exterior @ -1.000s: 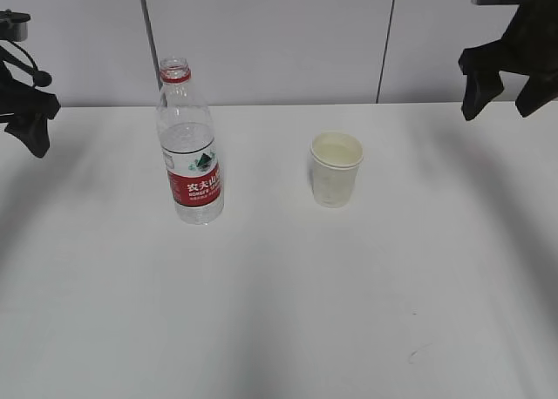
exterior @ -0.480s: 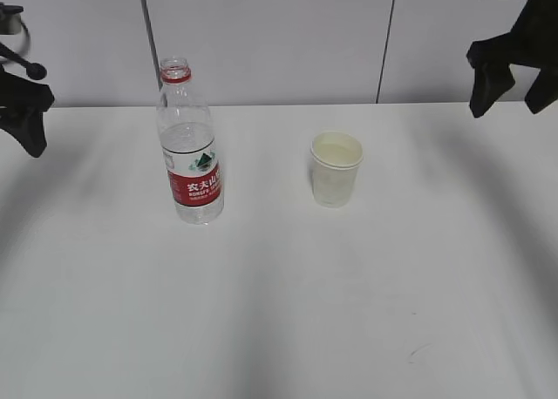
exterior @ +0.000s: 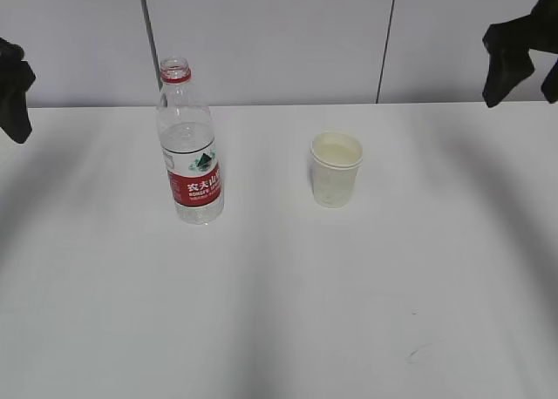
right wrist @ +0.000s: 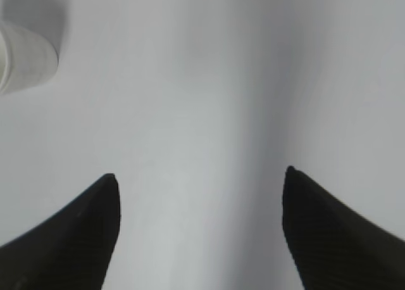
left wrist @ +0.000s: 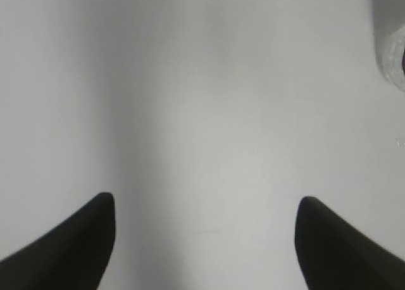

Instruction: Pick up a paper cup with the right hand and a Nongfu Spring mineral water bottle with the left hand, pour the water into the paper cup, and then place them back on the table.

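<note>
- We are logging the Nongfu Spring mineral water bottle (exterior: 189,146) standing upright on the desk (exterior: 279,312), left of centre in the exterior view, uncapped, with water showing up to about label height.
- We are noting the paper cup (exterior: 336,169) upright to the bottle's right, well apart from it; its inside looks cream, and we cannot tell from this angle whether it is holding water.
- We are seeing the left hand (left wrist: 204,239) with its pincer tips spread apart over bare desk, nothing between them; only a blurred sliver of what we take to be the bottle (left wrist: 390,43) is showing at the upper right edge of the left wrist view.
- We are seeing the right hand (right wrist: 201,230) likewise with tips apart and empty; the cup (right wrist: 25,57) is sitting at the upper left corner of the right wrist view, far from the fingers.
- In the exterior view both arms are hanging at the far edges, left (exterior: 14,90) and right (exterior: 519,55), high and well away from either object.
- We are judging progress two ways (the stills alone do not settle it): either nothing is picked up yet, or both things are already set back.
- If the former, all steps are remaining: grasp, lift, pour, replace.
</note>
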`<state>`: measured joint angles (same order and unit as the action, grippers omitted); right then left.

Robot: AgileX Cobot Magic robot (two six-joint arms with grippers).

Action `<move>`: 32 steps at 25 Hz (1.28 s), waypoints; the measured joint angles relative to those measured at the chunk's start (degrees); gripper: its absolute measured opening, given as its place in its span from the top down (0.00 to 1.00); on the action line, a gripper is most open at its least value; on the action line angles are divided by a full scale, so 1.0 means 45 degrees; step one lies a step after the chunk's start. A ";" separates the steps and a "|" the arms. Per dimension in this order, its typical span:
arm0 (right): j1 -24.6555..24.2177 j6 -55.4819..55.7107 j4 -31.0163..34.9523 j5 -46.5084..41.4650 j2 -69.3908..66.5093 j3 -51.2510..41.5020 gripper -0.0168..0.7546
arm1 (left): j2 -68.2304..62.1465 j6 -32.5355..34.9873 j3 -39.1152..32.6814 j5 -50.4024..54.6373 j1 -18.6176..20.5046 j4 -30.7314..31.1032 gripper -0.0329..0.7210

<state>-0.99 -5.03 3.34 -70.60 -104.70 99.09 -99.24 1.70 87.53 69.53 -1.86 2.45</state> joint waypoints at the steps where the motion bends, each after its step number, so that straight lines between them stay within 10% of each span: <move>1: 0.0000 0.0000 0.0000 0.0000 0.0198 -0.0321 0.22 | 0.0185 0.0000 -0.0164 -0.0056 0.0000 -0.0012 0.25; 32: 0.0000 -0.0027 0.0342 0.2208 0.9096 -1.0737 0.22 | 0.7696 0.0000 -0.9522 -0.2482 0.0000 -0.0672 0.25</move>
<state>-0.99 -5.15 4.87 -60.67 -63.77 50.77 -64.61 1.70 44.68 58.37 -1.86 -0.57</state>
